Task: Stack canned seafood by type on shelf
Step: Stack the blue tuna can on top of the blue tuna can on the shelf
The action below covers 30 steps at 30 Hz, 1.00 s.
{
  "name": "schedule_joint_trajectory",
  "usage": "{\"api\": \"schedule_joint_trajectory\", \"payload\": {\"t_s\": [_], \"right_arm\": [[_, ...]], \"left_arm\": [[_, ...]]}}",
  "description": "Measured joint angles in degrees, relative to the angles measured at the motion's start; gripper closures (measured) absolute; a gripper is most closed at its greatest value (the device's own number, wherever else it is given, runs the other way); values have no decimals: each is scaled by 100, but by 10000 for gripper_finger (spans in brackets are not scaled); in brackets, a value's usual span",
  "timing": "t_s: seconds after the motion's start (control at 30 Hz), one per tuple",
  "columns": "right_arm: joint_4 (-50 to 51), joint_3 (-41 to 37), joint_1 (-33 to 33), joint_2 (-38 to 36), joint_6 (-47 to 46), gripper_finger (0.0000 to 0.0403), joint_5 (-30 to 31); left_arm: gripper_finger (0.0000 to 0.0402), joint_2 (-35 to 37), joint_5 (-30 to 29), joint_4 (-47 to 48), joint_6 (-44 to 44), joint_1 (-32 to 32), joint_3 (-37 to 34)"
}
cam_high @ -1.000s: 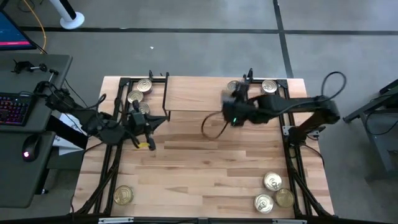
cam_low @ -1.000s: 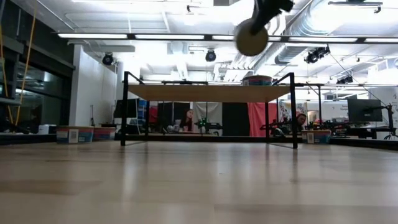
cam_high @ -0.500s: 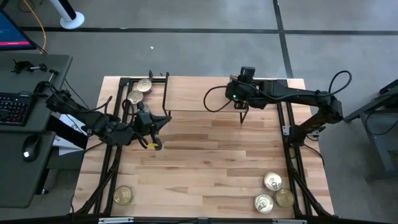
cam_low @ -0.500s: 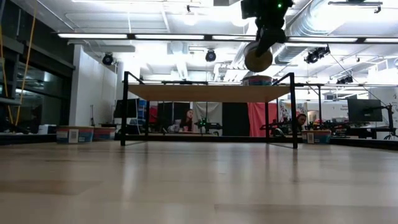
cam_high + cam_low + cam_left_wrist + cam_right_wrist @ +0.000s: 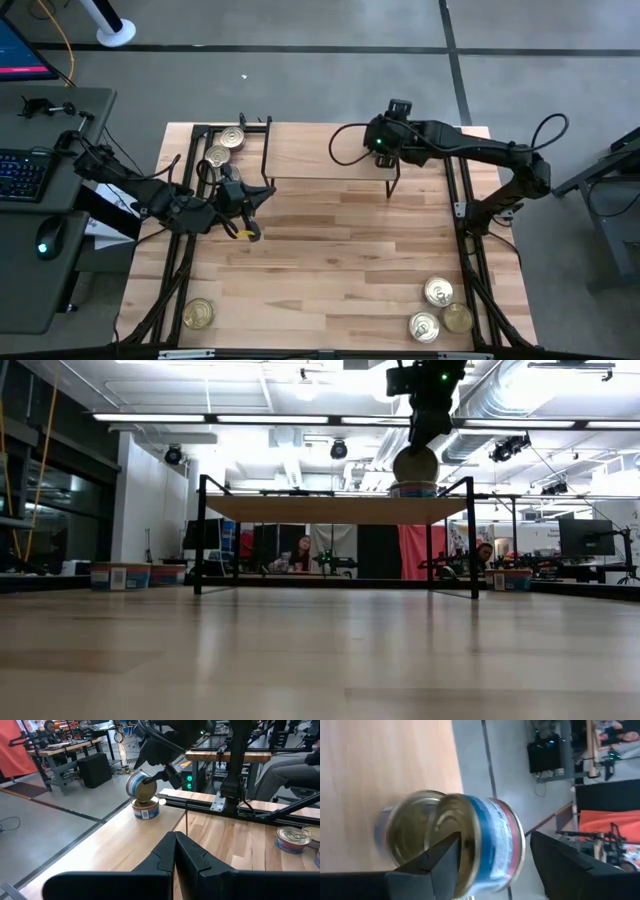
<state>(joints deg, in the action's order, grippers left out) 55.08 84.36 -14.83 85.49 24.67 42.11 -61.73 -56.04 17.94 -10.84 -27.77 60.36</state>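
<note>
Blue-labelled tin: my right hand [image 5: 159, 774] is opening, its fingers loose around a carried tin [image 5: 139, 787], tilted on edge, right over a seated tin [image 5: 145, 809] on the shelf [image 5: 310, 150], near its right back corner.
Step in hand: stacking like on like; I judge the two labels match, both blue and red.
Doing it well: I'd level the carried tin first, centre its rim over the lid below, lower until it seats, then release.
Risk: let go while tilted and it may slide off.
Edges: that stack sits close to the shelf's end and its black corner post [image 5: 470, 536]; drift outward and the tin goes over.
Open room: the shelf middle is bare, so I can retreat inward and up.
Left hand: [image 5: 247, 197] waits over the bench [image 5: 330, 270] by the shelf's left end, fingers pressed together, holding nothing.
Other tins: three at the shelf's left end [image 5: 224, 146], three at the bench's near right [image 5: 438, 306], one near left [image 5: 198, 314].
</note>
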Motion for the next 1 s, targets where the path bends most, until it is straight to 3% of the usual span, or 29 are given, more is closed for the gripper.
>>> {"api": "schedule_joint_trajectory", "payload": {"t_s": [0.5,0.67,0.77,0.9,1.0], "right_arm": [[11,57,64,2,-391,173,-614],[103,711,170,0,-1066,172,-1321],[163,1173,166,2,-1296,173,-1400],[495,1590,-420,-2,-1845,202,-1556],[732,1707,-1166,0,-2308,256,-2510]], "left_arm": [[402,0,51,26,49,0,0],[401,0,53,28,53,0,0],[401,0,53,28,53,0,0],[401,0,53,28,86,0,0],[401,0,55,28,104,0,0]]}}
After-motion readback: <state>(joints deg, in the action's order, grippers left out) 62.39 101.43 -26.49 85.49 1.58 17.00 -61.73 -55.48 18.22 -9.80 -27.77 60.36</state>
